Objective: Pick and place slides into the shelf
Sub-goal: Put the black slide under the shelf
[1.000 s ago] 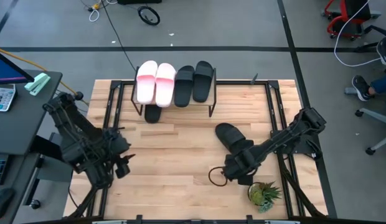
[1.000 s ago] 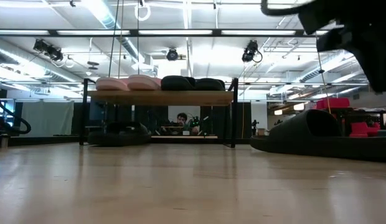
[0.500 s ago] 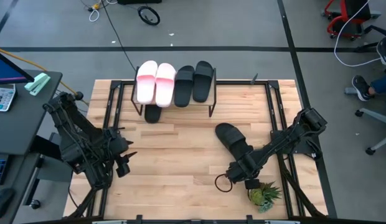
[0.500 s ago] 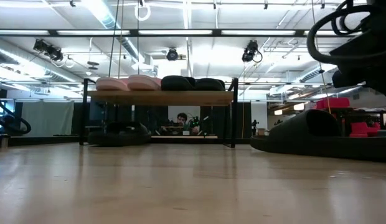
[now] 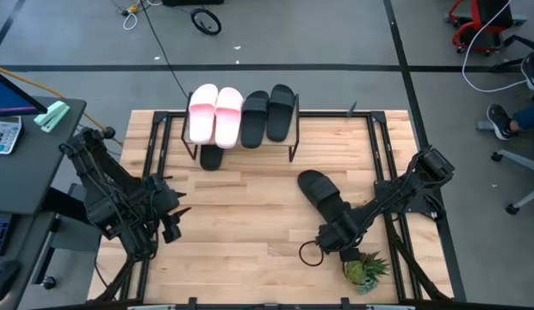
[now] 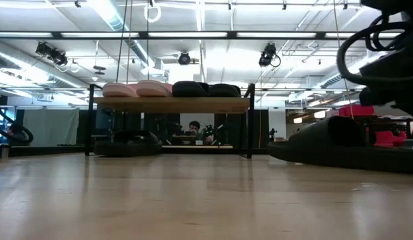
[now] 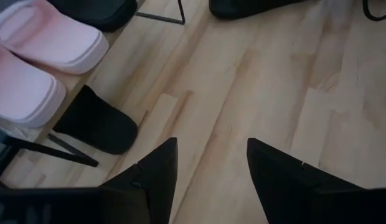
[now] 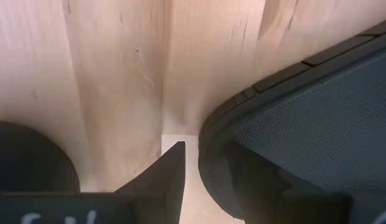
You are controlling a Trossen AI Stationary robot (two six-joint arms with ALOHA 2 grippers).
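Note:
Two pale pink slides (image 5: 209, 114) and two black slides (image 5: 269, 114) lie on the shelf (image 6: 170, 105) at the table's far side. A third black slide (image 5: 211, 158) lies on the table under the shelf. A fourth black slide (image 5: 323, 195) lies flat on the table right of centre and also shows in the low view (image 6: 340, 143). My right gripper (image 5: 330, 239) is low at this slide's near end, open, with the slide's edge (image 8: 208, 165) between its fingers. My left gripper (image 5: 170, 221) waits open and empty at the table's left. My right gripper comes at the black slide's near end from the table's near right side, slanting down. One finger (image 8: 168, 180) stands outside the slide's edge and the other (image 8: 268, 186) over the slide. I cannot tell whether either touches it. The slide lies flat on the table.
A small potted plant (image 5: 363, 269) stands close to my right gripper at the table's near right. Black frame rails (image 5: 381, 155) run along the table's left and right sides. Bare wood (image 5: 241, 215) lies between the two arms.
My right gripper has gone toward the table's near edge and down, along the black slide toward its near end. The slide has stayed where it was.

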